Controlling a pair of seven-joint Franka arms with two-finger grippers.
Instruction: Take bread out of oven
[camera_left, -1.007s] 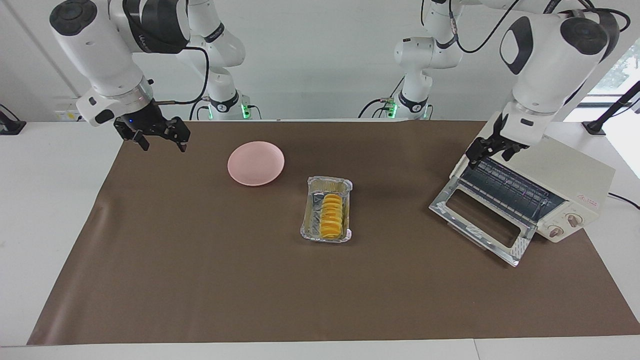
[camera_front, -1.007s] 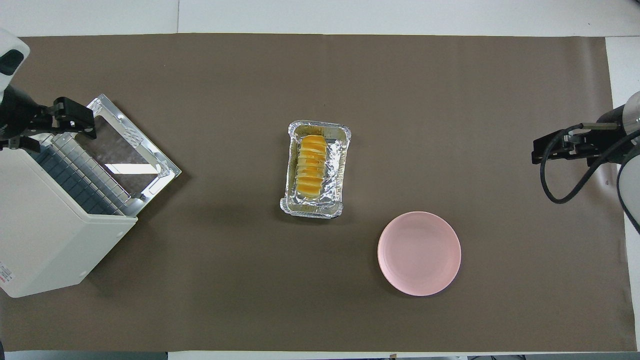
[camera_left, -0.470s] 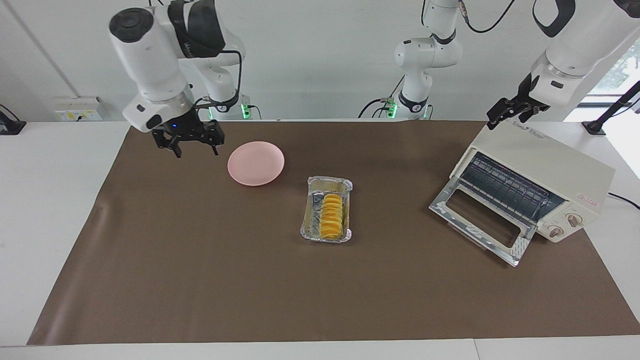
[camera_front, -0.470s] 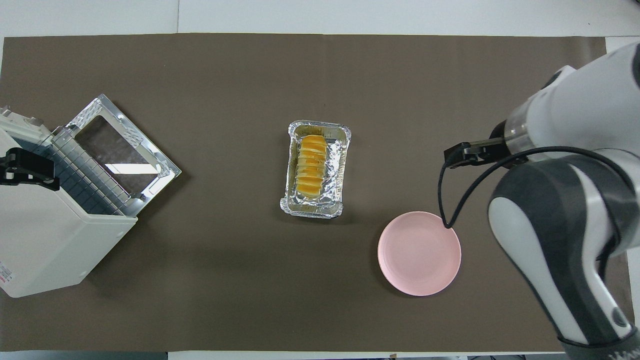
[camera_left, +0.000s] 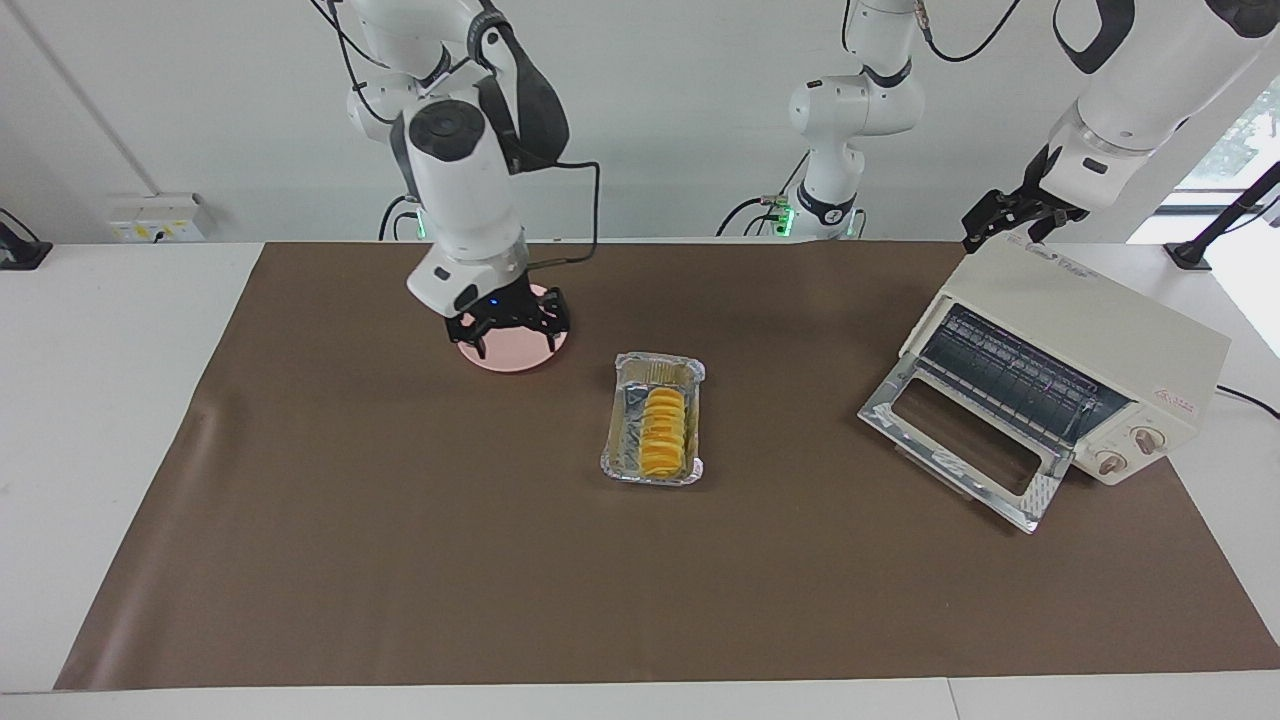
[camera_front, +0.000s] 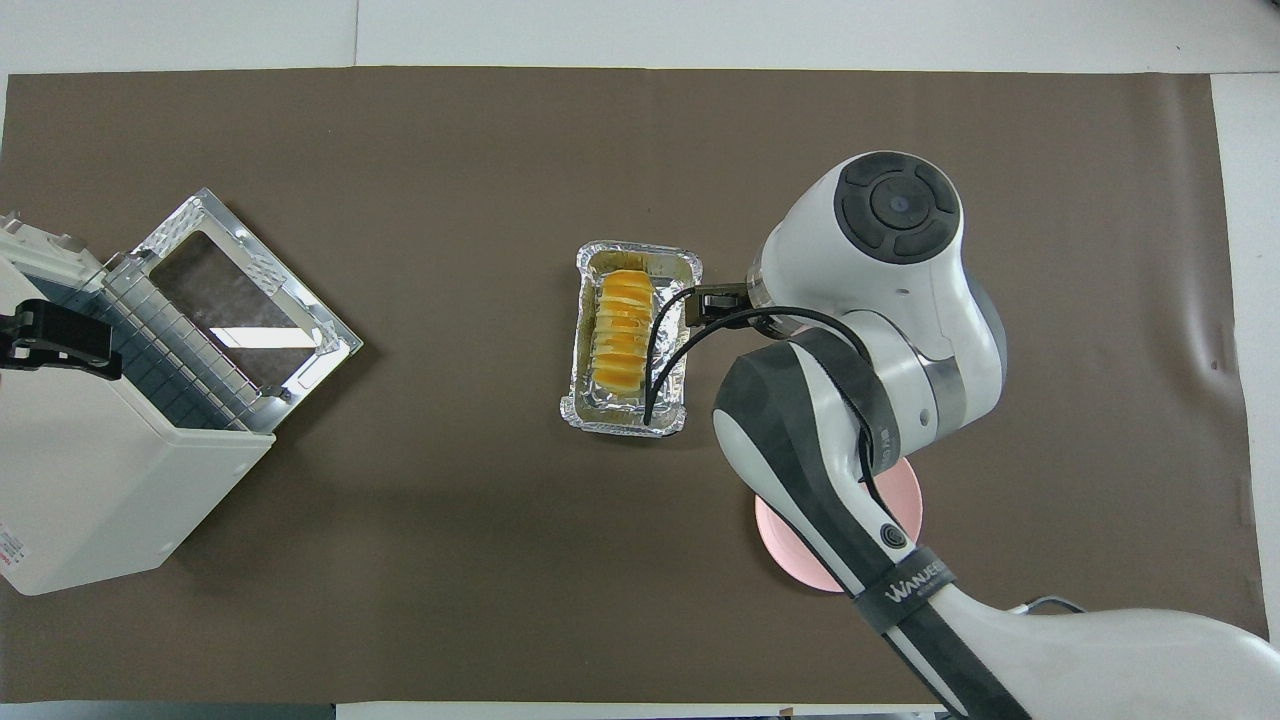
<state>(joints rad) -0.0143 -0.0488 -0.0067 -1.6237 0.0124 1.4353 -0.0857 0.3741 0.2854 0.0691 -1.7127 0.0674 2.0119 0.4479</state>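
Brown mat (camera_left: 400, 560) covers table. Bread (camera_left: 663, 431) lies in foil tray (camera_left: 622, 441) mid-mat, outside oven (camera_left: 1100, 345), whose door (camera_left: 960, 440) is down. Right gripper (camera_left: 508, 335) hangs above foil tray's edge, fingers spread, empty. Left gripper (camera_left: 1015, 220) hangs above oven top, fingers spread, empty.

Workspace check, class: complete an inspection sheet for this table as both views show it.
Surface: brown mat on a white table.
Job's things: bread in foil tray mid-mat; oven, door down, at the left arm's end.
Clutter: pink plate, nearer the robots than the tray.
Grippers: right gripper open above the tray's edge; left gripper open above the oven.
Cables: black cable loops off the right arm's wrist.
Surroundings: white wall, window.
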